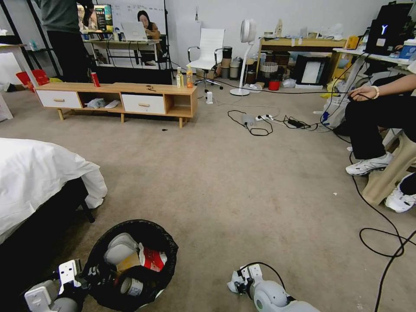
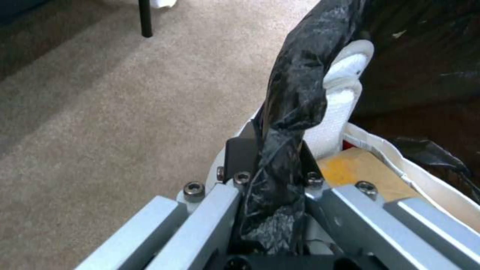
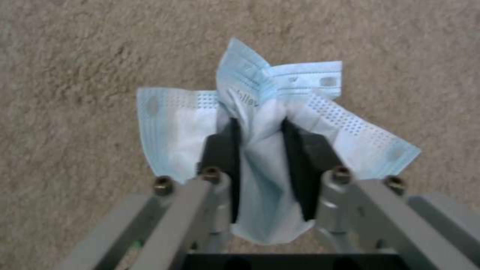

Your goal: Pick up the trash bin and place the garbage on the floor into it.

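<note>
1. We see the left gripper (image 2: 272, 165) with fingers clamped on the rim of the trash bin (image 1: 130, 264).
2. Right of the trash bin, the right gripper (image 3: 260, 150) is closing its fingers on a blue face mask (image 3: 260, 108) on the floor (image 1: 225, 182).
3. Left of the trash bin stands a bed (image 1: 39, 173).

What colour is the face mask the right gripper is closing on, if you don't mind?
Pale blue and white, clearest in the right wrist view: face mask, right gripper.

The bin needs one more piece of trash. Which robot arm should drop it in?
The right. Its gripper is already closing on a crumpled blue face mask on the carpet, beside the bin. The left gripper is busy pinching the bin's rim.
</note>
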You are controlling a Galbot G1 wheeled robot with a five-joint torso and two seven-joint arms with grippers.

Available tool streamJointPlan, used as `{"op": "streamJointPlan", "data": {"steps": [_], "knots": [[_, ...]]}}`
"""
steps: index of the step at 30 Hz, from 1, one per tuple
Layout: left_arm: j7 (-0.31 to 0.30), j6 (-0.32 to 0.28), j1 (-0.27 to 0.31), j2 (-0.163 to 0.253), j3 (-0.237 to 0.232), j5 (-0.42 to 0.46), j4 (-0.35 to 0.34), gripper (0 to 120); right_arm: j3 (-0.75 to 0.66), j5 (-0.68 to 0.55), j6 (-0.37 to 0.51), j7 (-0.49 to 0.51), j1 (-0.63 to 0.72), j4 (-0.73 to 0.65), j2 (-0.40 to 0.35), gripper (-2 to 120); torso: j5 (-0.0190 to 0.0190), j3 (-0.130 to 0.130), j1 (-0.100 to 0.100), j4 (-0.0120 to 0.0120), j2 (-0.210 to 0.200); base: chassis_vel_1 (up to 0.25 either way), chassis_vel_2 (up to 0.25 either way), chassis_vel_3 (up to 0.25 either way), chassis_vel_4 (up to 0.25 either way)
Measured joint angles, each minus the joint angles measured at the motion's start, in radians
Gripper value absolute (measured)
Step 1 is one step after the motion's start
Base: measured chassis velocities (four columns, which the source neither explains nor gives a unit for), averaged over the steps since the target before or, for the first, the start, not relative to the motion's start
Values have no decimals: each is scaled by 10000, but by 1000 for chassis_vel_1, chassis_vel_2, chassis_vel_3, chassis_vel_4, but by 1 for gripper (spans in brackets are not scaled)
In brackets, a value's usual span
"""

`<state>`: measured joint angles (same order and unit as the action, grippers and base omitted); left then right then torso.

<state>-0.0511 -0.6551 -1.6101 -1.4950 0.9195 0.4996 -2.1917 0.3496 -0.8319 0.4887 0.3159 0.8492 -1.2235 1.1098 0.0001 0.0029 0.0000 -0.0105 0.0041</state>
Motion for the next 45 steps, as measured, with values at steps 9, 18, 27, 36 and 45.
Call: {"op": "streamJointPlan", "data": {"steps": [9, 18, 27, 36, 45], "knots": [[-3, 2, 23, -48, -63, -35, 0, 2, -103, -77, -1, 59, 277, -473, -407, 0, 0, 3, 0, -8, -1, 0, 0, 0, 0], [-18, -21, 68, -54, -101, -46, -28, 2, -356, -597, -6, 375, 550, -1772, -1058, 0, 0, 4, 1, -5, -1, 0, 0, 0, 0], [-379, -290, 331, 50, -162, 563, -64, 2, -951, -991, -415, 602, 503, -3435, -1493, 0, 0, 4, 1, -3, -1, 0, 0, 0, 0], [-905, -594, 626, 339, -149, 1532, -64, 2, -1312, -1356, -929, 749, 49, -5465, -1979, 0, -1, 4, 1, -5, -1, 0, 0, 0, 0], [-1116, -730, 655, 638, -133, 2030, -252, 2, -1261, -2872, -1392, 1013, -1850, -8137, -2027, 0, -2, 4, 1, -1, -1, 0, 0, 0, 0]]}}
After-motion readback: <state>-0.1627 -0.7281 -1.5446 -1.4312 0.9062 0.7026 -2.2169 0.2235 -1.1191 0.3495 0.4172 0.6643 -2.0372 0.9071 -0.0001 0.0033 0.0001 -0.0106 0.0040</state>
